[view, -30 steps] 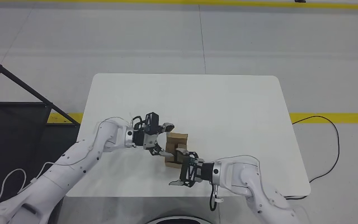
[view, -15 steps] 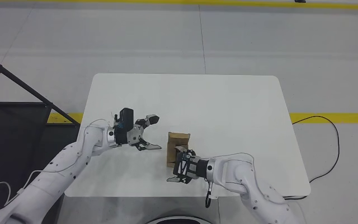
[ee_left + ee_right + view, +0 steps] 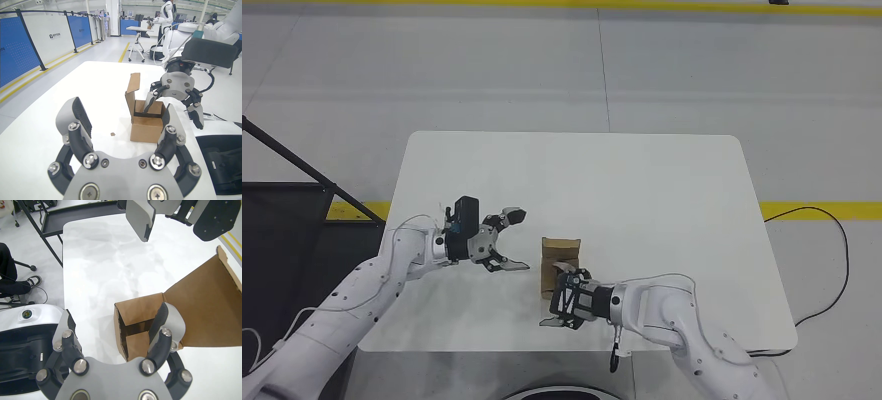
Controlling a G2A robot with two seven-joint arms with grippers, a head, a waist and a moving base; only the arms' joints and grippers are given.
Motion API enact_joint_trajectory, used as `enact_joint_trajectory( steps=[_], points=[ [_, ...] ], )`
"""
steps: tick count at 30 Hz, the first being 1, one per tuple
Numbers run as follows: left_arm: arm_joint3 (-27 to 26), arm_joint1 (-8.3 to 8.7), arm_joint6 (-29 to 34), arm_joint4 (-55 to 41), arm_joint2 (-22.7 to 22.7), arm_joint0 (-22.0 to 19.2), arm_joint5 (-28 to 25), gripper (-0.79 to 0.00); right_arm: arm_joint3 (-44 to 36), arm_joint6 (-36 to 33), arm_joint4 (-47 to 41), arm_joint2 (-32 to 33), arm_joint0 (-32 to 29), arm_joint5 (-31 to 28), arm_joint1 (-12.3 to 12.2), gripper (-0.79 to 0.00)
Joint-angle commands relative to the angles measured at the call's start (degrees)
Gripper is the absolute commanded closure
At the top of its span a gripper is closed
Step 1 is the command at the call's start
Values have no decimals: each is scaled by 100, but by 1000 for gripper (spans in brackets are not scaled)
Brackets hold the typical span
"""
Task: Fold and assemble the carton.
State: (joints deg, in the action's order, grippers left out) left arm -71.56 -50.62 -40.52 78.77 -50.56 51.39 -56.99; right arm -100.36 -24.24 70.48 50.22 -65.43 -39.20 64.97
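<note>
Standing on the white table [image 3: 662,190], the brown carton [image 3: 560,262] is open at the top, with one flap raised upright. The right gripper [image 3: 557,297] is spread wide at the carton, one finger dipped inside the opening and the other outside it. The left gripper [image 3: 514,240], also spread wide and holding nothing, sits near the carton without touching it.
</note>
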Motion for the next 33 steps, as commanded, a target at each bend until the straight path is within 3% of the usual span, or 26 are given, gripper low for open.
enact_joint_trajectory(
  steps=[1,18,33],
  points=[
    [5,-10,7,2,-8,3,-14,-785,19,-24,-21,-4,9,-9,2,-785],
    [13,-84,20,110,-87,25,-101,-785,88,-339,-84,-164,133,4,49,-785],
    [-144,-127,-22,332,-31,11,-101,-785,-515,506,600,172,-394,77,-79,-785]
  ],
)
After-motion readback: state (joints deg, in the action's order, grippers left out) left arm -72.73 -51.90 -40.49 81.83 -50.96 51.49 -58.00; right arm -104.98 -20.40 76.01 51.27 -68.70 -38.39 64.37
